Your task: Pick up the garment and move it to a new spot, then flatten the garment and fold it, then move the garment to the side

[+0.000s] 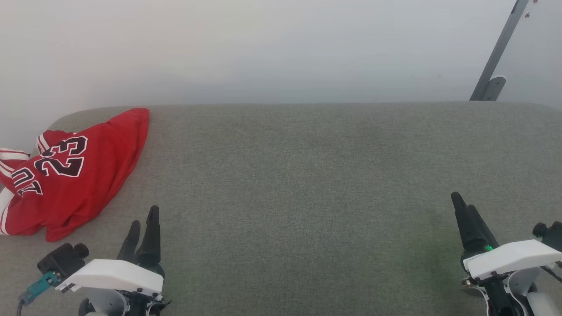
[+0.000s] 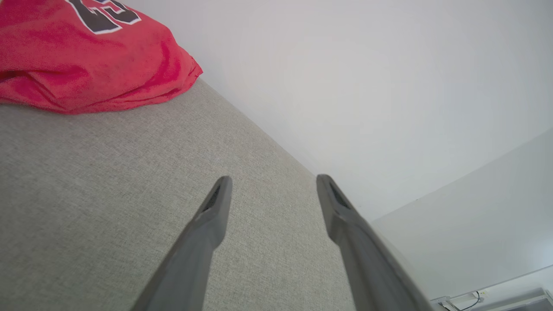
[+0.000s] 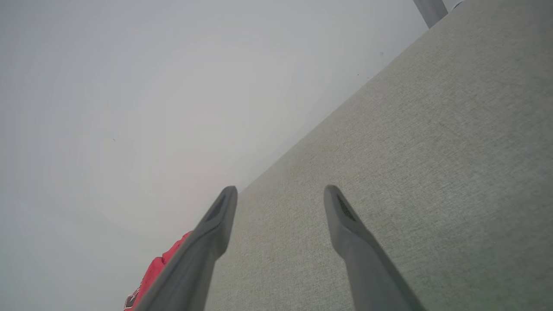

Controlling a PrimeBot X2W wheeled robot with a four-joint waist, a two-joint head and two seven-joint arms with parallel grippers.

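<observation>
The garment (image 1: 74, 175), a red jersey with a dark "23" and white striped trim, lies crumpled at the far left of the grey padded surface (image 1: 307, 175). My left gripper (image 1: 144, 216) stands open at the lower left, just to the right of the garment's near edge and apart from it. In the left wrist view the garment (image 2: 86, 56) fills the upper left, ahead of my open left gripper (image 2: 272, 183). My right gripper (image 1: 462, 201) is open at the lower right, far from the garment. The right wrist view shows the right gripper (image 3: 281, 194) open, with a scrap of the garment (image 3: 151, 272) behind one finger.
A pale wall (image 1: 263, 48) runs along the far edge of the surface. A grey metal bracket (image 1: 494, 70) leans on the wall at the upper right. Bare fabric stretches between the two grippers.
</observation>
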